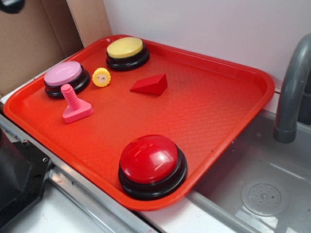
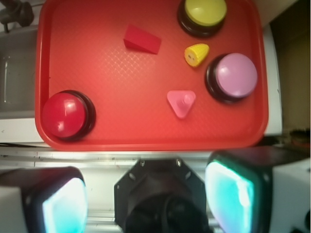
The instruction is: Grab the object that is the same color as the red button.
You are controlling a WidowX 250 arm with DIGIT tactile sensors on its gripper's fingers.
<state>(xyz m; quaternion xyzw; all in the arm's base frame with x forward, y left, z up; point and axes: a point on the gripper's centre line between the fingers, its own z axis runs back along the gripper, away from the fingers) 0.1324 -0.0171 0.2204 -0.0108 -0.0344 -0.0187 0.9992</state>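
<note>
A small matte red wedge block lies on the red tray near its far middle; it also shows in the wrist view. The large glossy red button on a black base stands at the tray's near edge, and shows in the wrist view. My gripper hangs high above the counter, outside the tray's near rim. Its two fingers stand wide apart with nothing between them. The gripper is out of the exterior view.
A yellow-topped button, a pink-topped button, a small yellow round piece and a pink bolt sit on the tray's far left part. A grey sink basin with a faucet lies right. Cardboard stands behind.
</note>
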